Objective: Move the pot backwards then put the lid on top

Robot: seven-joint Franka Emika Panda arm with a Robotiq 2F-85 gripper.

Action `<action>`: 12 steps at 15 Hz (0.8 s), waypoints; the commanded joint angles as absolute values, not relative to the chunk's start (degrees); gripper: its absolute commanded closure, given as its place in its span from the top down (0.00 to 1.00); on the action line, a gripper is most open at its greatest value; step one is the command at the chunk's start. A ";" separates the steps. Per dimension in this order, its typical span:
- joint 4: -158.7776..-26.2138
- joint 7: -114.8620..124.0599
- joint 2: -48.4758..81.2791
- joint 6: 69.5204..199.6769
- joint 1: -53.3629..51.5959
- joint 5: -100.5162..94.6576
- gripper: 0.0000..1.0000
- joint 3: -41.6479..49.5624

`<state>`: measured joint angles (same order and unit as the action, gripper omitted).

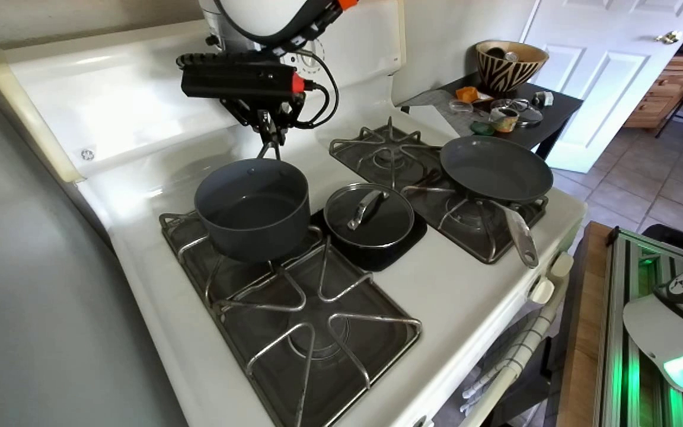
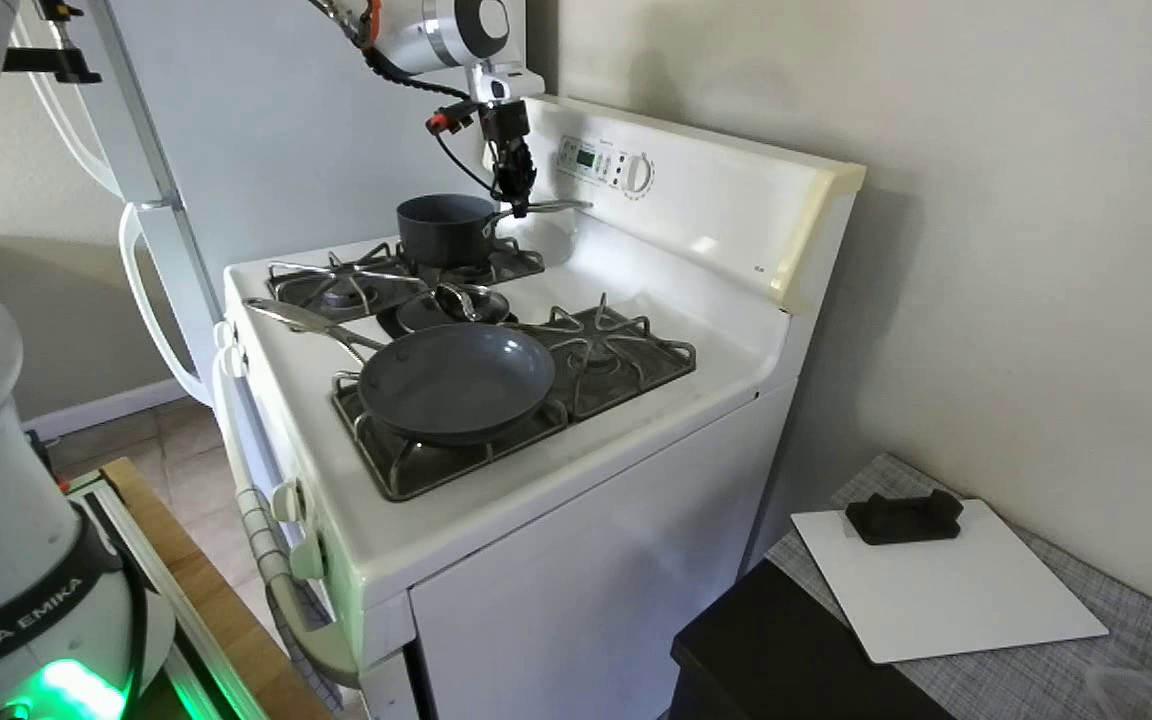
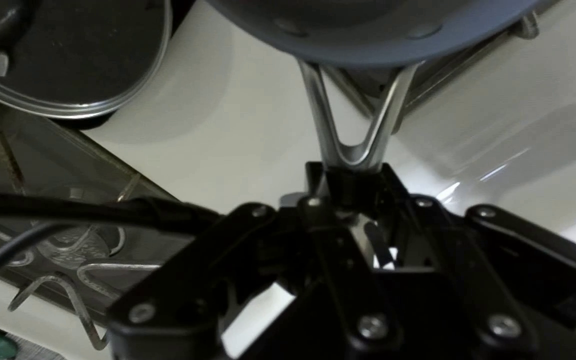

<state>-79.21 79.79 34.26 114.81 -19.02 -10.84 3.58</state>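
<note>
The pot, a deep dark grey saucepan, is over the rear burner in both exterior views [image 1: 249, 237] [image 2: 444, 238]; I cannot tell whether it bears fully on the grate. Part of its rim and its forked silvery handle show in the wrist view [image 3: 378, 42]. My gripper [image 3: 353, 172] is shut on the pot's handle, with a finger on each side; it also shows in both exterior views [image 1: 273, 141] [image 2: 521, 205]. The lid, dark with a silvery rim and metal top handle, lies on a dark base between the burner pairs [image 1: 392, 222] [image 2: 426, 313] [image 3: 88, 55].
A shallow dark pan [image 1: 495, 169] [image 2: 456, 380] sits on the burners across from the pot, its handle toward the stove's front. The white backguard [image 1: 128, 89] rises behind the gripper. The refrigerator [image 1: 33, 267] stands beside the stove. Wire grates [image 1: 318, 332] cover the front burner.
</note>
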 commanded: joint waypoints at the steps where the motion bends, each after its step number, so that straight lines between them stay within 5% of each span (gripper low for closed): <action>1: -75.86 87.89 36.73 115.91 -19.10 -9.74 0.05 3.66; 7: -75.07 88.27 37.17 115.59 -19.03 -9.17 0.05 3.78; 8: -74.88 87.87 37.15 115.25 -18.87 -8.85 0.44 3.60; 12: -75.10 84.23 35.75 115.35 -18.03 -8.22 0.65 2.77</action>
